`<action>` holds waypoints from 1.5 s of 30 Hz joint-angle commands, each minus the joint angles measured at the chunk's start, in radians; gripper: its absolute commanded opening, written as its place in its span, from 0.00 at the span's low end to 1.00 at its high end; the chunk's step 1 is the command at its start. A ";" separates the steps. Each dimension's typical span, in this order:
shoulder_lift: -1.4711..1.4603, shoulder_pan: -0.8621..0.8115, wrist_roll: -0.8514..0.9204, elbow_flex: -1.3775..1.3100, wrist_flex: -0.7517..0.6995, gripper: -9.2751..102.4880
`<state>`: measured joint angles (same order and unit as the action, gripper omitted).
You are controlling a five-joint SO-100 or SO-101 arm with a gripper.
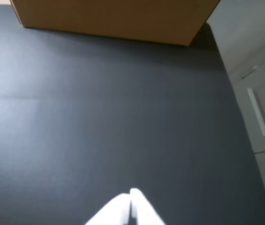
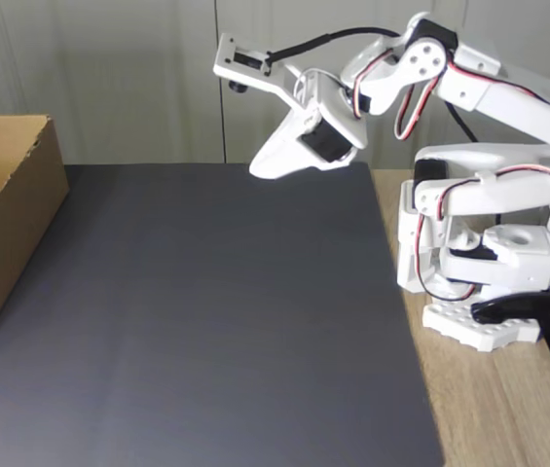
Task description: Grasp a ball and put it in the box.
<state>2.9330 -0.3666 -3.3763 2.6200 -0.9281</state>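
The brown cardboard box point(image 2: 2, 224) stands open-topped at the left edge of the dark mat in the fixed view; in the wrist view its plain side point(image 1: 118, 18) runs along the top. My white gripper point(image 2: 263, 167) hangs raised above the far middle of the mat, well to the right of the box. In the wrist view its fingertips point(image 1: 131, 199) meet at the bottom edge, shut with nothing between them. The ball is out of view.
A dark grey mat point(image 2: 206, 321) covers most of the table. The arm's white base point(image 2: 489, 272) stands on the wooden tabletop point(image 2: 508, 409) at the right. A grey panelled wall point(image 2: 109, 78) runs behind.
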 commanded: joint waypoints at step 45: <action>0.198 0.100 0.184 0.526 0.167 0.08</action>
<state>3.1201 -0.2715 -3.1876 3.1508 -0.7486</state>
